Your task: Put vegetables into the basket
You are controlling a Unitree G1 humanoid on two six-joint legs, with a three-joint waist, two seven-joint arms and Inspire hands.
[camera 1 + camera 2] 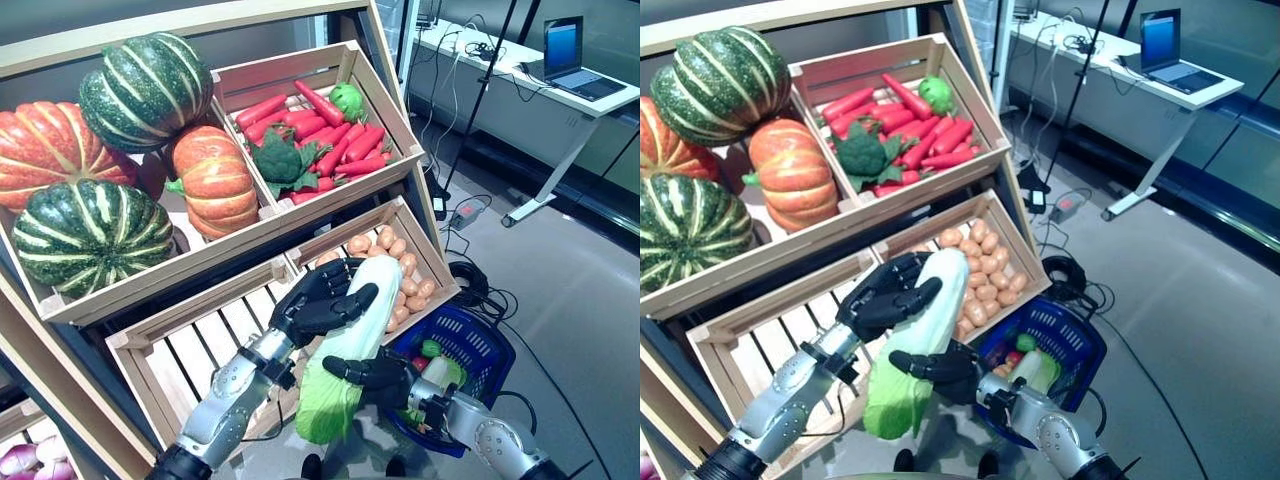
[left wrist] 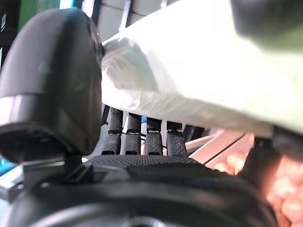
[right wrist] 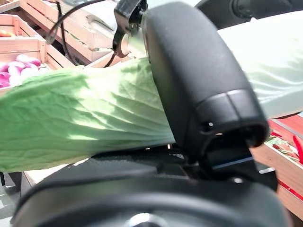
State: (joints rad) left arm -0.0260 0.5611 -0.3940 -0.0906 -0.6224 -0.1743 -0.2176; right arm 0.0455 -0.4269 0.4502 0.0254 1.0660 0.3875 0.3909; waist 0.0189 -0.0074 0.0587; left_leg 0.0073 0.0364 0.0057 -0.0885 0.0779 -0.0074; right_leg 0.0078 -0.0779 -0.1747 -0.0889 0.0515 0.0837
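Pale green cabbage hangs in open air before the empty slatted crate, both hands' fingers curled round it: left hand upper, right hand lower. Blue basket sits just beside, potatoes behind.

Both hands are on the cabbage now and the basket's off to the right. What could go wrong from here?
1. The napa cabbage is long, and the left hand grips its white end while the right hand grips near the leafy end; if one lets go early it may swing or drop.
2. The blue basket already holds vegetables, so the cabbage may overhang its rim.
3. The potato crate sits close beside the path; the cabbage could clip it.
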